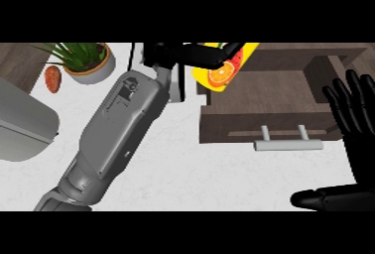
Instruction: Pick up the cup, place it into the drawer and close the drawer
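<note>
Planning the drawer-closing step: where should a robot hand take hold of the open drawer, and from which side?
By the handle, a pale horizontal bar standing off the drawer front on two posts. Come from the front, the view's lower side; that side looks unobstructed, and a push there should close it.

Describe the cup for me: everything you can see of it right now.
The cup is bright yellow with an orange-slice picture on its side. It is tilted, held above the back left corner of the open dark wooden drawer, not yet resting inside. The left hand curls round its upper part, hiding the rim and top, so only the lower body shows. Nothing else touches it as far as can be seen.
</note>
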You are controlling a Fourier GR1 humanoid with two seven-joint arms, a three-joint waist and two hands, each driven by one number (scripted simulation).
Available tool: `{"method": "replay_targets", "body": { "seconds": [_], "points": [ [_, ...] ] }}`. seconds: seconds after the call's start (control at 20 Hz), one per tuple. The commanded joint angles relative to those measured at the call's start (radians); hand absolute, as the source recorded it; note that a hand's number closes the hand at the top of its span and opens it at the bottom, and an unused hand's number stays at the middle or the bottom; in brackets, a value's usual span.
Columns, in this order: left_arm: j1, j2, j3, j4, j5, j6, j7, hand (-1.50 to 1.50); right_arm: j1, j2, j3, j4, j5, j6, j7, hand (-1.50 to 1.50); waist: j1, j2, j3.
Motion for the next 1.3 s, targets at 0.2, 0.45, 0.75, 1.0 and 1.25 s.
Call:
{"method": "replay_targets", "body": {
  "seconds": [0.2,0.45,0.75,1.0,1.25],
  "points": [
    [-0.103,-0.004,-0.062,0.223,0.078,0.051,-0.103,1.5,0.027,0.024,0.026,0.005,0.035,-0.004,-0.045,-1.5,-0.005,0.002,0.0],
    [-0.201,-0.005,-0.103,0.394,0.171,0.064,-0.134,1.5,0.001,0.014,0.03,0.008,0.022,0.004,-0.022,-1.5,-0.021,0.006,0.0],
    [-0.249,-0.005,-0.216,0.525,0.261,0.096,-0.184,1.5,-0.04,-0.013,-0.01,0.031,-0.034,0.03,-0.019,-1.5,-0.067,0.016,0.001],
    [-0.269,-0.005,-0.311,0.557,0.293,0.102,-0.2,1.5,-0.061,0.002,0.023,0.039,-0.008,0.02,-0.017,-1.5,-0.072,0.017,0.001],
    [-0.285,-0.005,-0.411,0.586,0.309,0.16,-0.139,1.5,-0.075,-0.017,-0.005,0.03,-0.061,0.033,0.016,-1.5,-0.084,0.017,0.001]
  ]
}}
